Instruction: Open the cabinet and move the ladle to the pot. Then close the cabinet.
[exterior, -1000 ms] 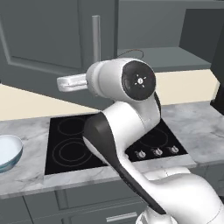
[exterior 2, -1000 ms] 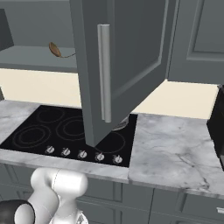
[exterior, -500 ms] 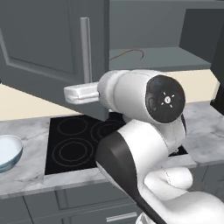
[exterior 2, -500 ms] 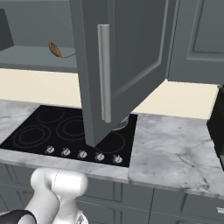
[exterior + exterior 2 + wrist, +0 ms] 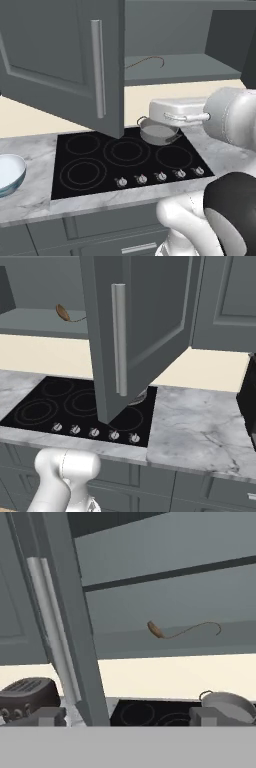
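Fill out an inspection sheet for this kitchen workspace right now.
Surface: grey marble counter with a black cooktop set into it.
Job's things: cabinet doors swung open; ladle lying on the cabinet shelf, not yet moved; pot on the cooktop's back right burner.
Clutter: pale bowl on the counter left of the cooktop; dark toaster on the counter.
Grippers: gripper open, holding nothing, well to the right of the open door's bar handle.
Cables: nothing seen.
Surroundings: cream backsplash, grey drawers below the counter.
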Robot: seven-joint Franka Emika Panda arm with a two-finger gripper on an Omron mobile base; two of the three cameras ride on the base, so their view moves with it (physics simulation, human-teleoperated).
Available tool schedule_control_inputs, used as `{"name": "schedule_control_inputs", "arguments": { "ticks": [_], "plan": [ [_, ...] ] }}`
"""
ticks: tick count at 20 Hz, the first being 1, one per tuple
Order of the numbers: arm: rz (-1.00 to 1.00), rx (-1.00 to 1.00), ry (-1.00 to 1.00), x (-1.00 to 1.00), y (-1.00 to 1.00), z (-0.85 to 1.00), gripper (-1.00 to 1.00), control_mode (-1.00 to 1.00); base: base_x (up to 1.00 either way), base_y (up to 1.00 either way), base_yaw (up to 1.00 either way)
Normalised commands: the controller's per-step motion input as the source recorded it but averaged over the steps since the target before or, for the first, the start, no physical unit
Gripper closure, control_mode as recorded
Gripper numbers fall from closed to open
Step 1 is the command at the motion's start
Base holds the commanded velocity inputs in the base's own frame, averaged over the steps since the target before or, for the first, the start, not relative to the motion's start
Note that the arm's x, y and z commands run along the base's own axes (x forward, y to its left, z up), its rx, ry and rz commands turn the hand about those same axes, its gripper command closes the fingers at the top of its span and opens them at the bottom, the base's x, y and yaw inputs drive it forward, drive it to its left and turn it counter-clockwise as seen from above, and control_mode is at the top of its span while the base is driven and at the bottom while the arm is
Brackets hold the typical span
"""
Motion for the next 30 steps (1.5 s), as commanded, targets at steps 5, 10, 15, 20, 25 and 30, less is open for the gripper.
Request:
{"name": "schedule_control_inputs", "arguments": {
  "ticks": [5,10,15,20,25,30],
  "plan": [
    [0.01,0.14,0.01,0.22,-0.70,0.05,-1.00,-1.00,0.00,0.00,0.00],
    [0.01,0.13,0.00,0.51,-0.11,0.00,-1.00,-1.00,0.00,0.00,0.00],
    [0.00,0.11,0.03,0.63,0.01,-0.08,-1.00,-1.00,0.00,0.00,0.00],
    [0.00,0.10,0.09,0.57,0.09,-0.03,-1.00,-1.00,0.00,0.00,0.00],
    [0.02,0.09,0.14,0.39,0.32,0.00,-1.00,-1.00,0.00,0.00,0.00],
    [0.09,0.10,0.11,0.07,0.52,-0.05,-1.00,-1.00,0.00,0.00,0.00]
  ]
}}
